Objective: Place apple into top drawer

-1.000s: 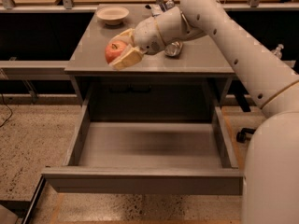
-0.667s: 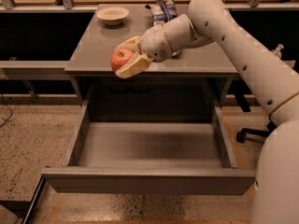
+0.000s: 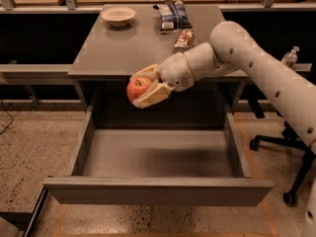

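Above the rear of the open top drawer (image 3: 158,191), slightly left of its middle, the apple (image 3: 138,87) is held clasped in the pincer (image 3: 136,91), the drawer's floor being left well below, so a straight descent is judged sufficient.

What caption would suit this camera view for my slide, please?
Gripper holding the apple just off the cabinet, above the open top drawer.

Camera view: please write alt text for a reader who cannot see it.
The gripper holds the apple in front of the cabinet, above the rear of the open top drawer. A bowl, a bag and a can sit on top.
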### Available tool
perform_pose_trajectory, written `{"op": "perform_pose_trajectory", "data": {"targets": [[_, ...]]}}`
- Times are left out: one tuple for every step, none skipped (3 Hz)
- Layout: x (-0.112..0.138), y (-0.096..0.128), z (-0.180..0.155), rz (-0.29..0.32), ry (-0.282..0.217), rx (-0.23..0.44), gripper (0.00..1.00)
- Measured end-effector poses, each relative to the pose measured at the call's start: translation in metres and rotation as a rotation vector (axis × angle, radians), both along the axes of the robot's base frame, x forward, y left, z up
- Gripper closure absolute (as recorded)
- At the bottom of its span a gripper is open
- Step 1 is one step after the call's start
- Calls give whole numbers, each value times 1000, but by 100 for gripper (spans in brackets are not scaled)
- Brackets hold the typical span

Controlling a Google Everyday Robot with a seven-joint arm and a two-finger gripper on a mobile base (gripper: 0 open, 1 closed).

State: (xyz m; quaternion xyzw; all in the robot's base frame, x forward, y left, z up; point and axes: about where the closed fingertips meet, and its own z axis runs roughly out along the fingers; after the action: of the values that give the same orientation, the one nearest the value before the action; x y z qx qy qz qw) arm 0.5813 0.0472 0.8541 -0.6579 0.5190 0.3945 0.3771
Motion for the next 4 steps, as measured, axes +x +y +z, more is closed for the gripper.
{"op": "perform_pose_trajectory", "data": {"targets": [[-29, -12, -28, -36, 71, 14, 100], [-60, -26, -65, -101, 179, 43, 100], [-79, -25, -86, -86, 221, 18, 100], [-79, -24, -86, -85, 221, 19, 100]]}}
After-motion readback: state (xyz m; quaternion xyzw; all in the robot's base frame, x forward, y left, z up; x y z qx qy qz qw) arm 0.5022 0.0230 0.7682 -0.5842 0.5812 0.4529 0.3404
